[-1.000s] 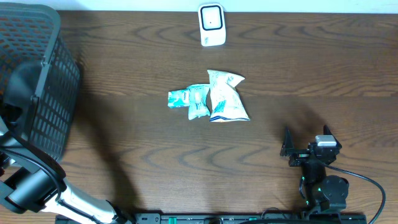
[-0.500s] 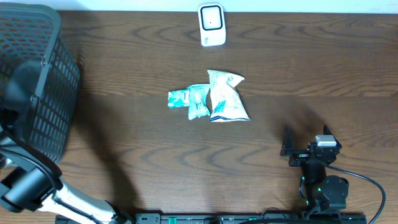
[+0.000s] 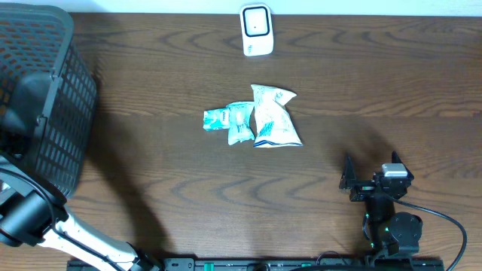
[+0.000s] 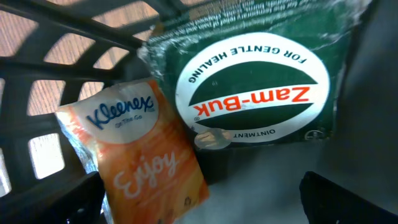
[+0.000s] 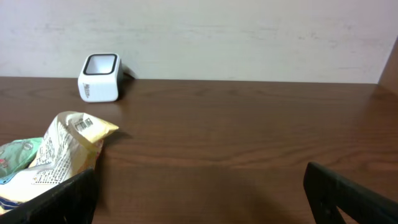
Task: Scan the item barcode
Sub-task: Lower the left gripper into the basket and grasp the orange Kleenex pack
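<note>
Left wrist: Kleenex pack [image 4: 140, 155] near gripper [image 4: 202, 190]

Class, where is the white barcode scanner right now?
In the overhead view, the white scanner stands at the far edge of the table, beyond the snack packets.

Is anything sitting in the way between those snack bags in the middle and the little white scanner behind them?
Nothing visible does. Only bare table lies between the snack bags and the scanner, seen from overhead and from the right wrist.
</note>
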`<state>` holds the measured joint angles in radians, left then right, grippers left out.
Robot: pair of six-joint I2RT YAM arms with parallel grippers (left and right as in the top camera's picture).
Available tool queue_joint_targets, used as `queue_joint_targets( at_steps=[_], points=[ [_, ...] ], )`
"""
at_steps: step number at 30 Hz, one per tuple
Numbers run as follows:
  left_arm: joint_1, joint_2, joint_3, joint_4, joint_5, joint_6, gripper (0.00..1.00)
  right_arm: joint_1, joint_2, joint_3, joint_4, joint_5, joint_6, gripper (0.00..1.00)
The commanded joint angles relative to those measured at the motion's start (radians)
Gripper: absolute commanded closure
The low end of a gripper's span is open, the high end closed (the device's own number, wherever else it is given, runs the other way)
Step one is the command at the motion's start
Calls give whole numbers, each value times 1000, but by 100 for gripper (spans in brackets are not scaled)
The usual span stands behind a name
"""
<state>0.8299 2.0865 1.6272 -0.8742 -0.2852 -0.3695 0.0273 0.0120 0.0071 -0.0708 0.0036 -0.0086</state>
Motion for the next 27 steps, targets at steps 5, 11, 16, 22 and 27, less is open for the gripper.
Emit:
queue_joint_targets(
  at_steps=[5,11,16,22,27],
  points=[
    [23,65,-6,-8,13,9,14,4,-5,-2,-4,5,-8,1],
    [36,68,-6,-10,13,10,44,4,-5,-2,-4,5,-8,1],
    [38,68,-6,-21,32,10,66,4,-5,-2,-4,5,-8,1],
    [38,65,-6,-25,121,10,93,4,-5,-2,-4,5,-8,1],
    [37,18,-5,-33,223,10,93,4,-5,-2,-4,5,-8,1]
  ],
)
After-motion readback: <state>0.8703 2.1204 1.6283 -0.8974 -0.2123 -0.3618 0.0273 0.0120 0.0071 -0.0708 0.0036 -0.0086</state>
